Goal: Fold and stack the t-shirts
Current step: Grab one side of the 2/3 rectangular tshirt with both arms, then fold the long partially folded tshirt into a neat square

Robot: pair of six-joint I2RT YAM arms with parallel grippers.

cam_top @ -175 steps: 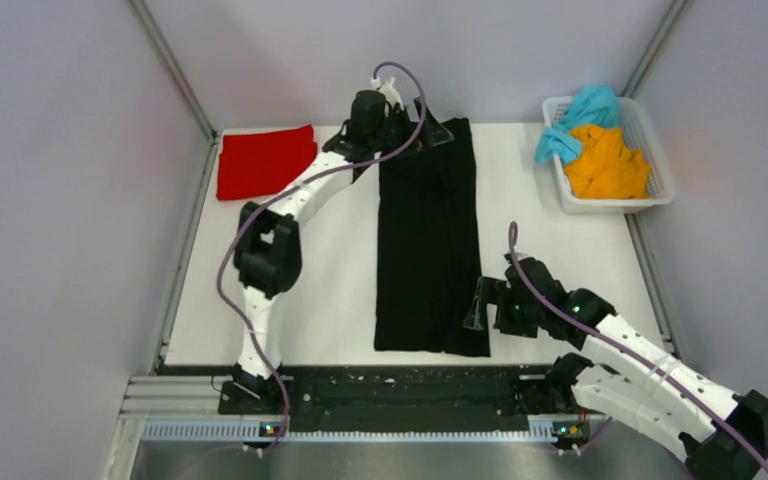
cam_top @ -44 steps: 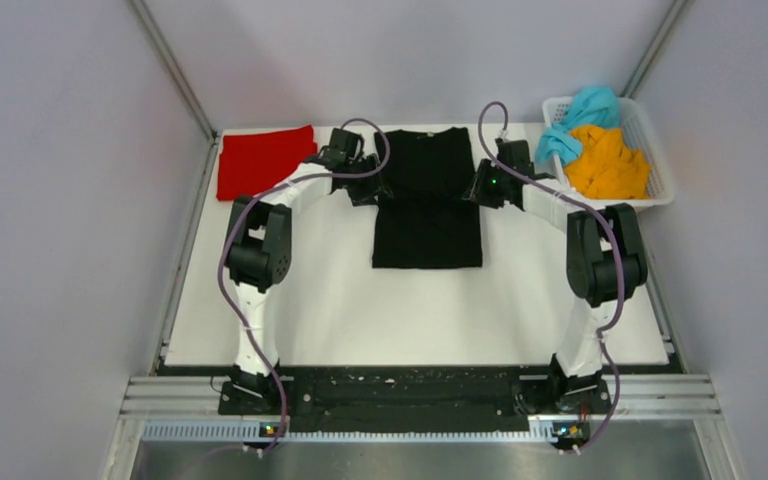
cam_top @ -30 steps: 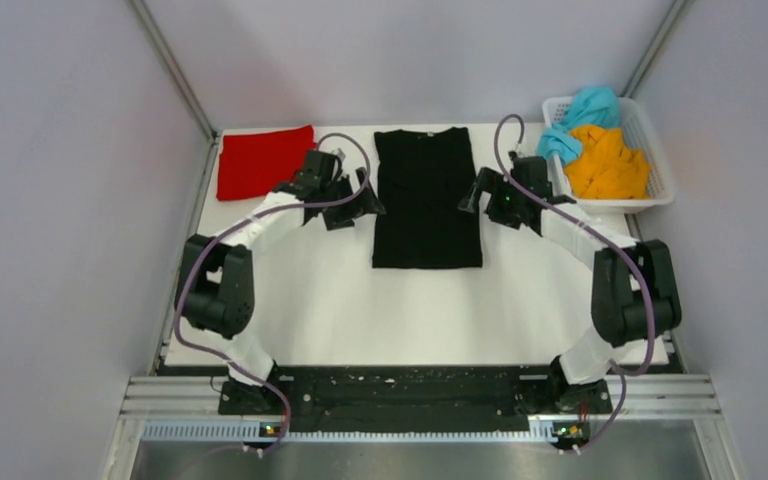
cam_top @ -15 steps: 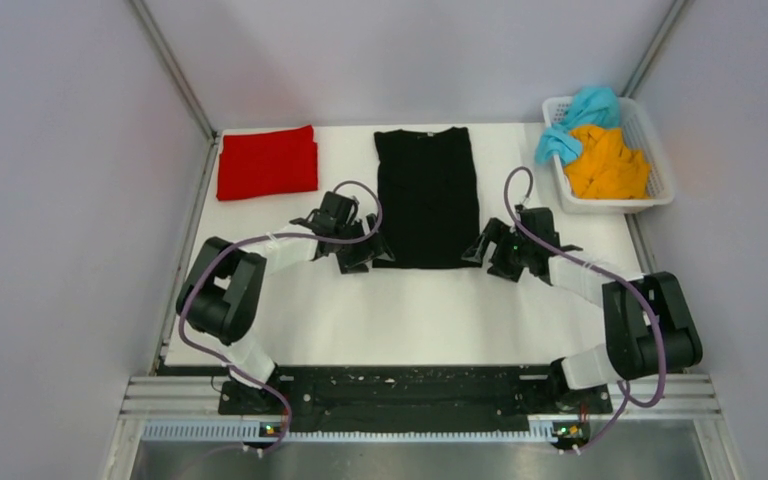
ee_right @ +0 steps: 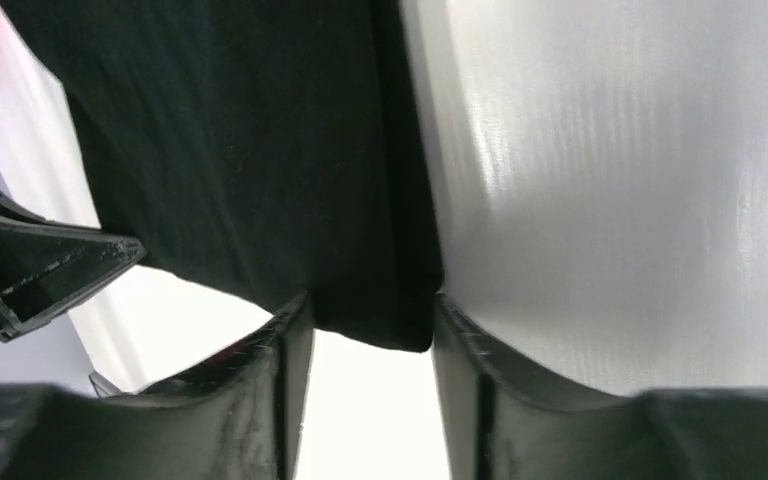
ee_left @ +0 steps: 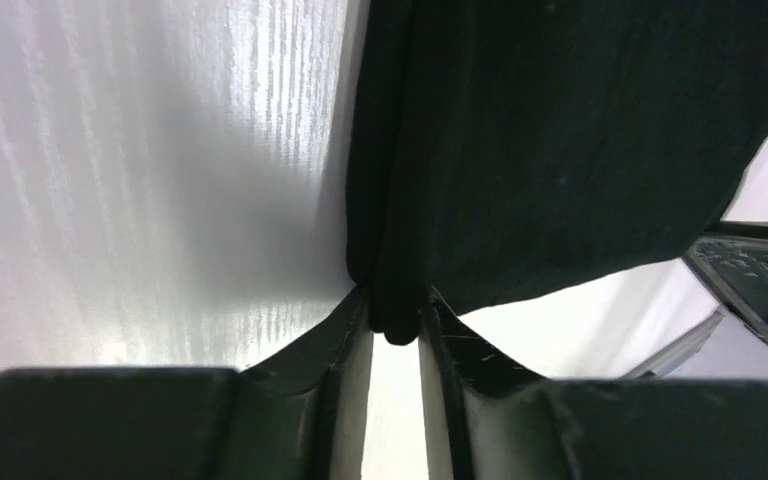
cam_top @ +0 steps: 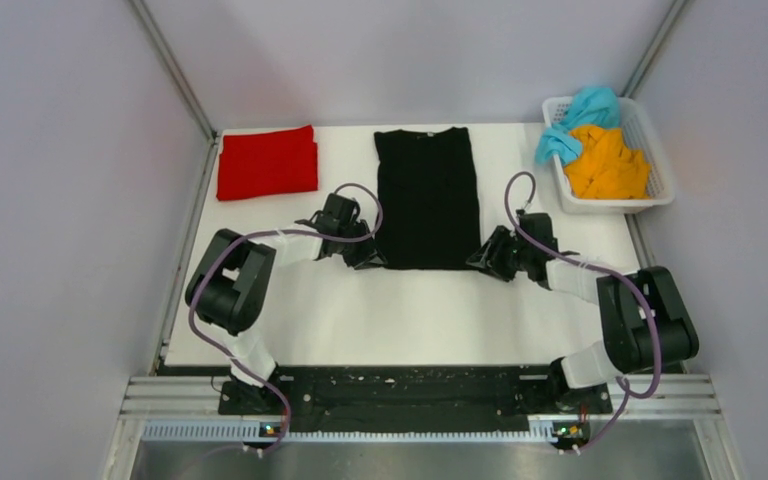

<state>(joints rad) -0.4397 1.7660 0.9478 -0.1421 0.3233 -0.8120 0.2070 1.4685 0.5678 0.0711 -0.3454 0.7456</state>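
Observation:
The black t-shirt (cam_top: 427, 200) lies flat as a narrow folded strip at the middle back of the table. My left gripper (cam_top: 370, 260) sits low at its near left corner, and in the left wrist view the gripper (ee_left: 395, 300) is closing on that corner's folded edge (ee_left: 392, 250). My right gripper (cam_top: 482, 260) is at the near right corner. The right wrist view has this gripper (ee_right: 372, 305) closing on the black cloth (ee_right: 260, 150). A folded red t-shirt (cam_top: 267, 163) rests at the back left. The teal t-shirt (cam_top: 580, 115) and the orange t-shirt (cam_top: 607, 160) are bunched in the basket.
The white mesh basket (cam_top: 660, 195) stands at the back right corner. Grey walls close in the table on the left, back and right. White tabletop (cam_top: 420, 310) stretches between the black shirt and the arm bases.
Both grippers have travelled along the black shirt's sides from its middle to its near corners. Their jaws, wide apart before, are closing onto those corners.

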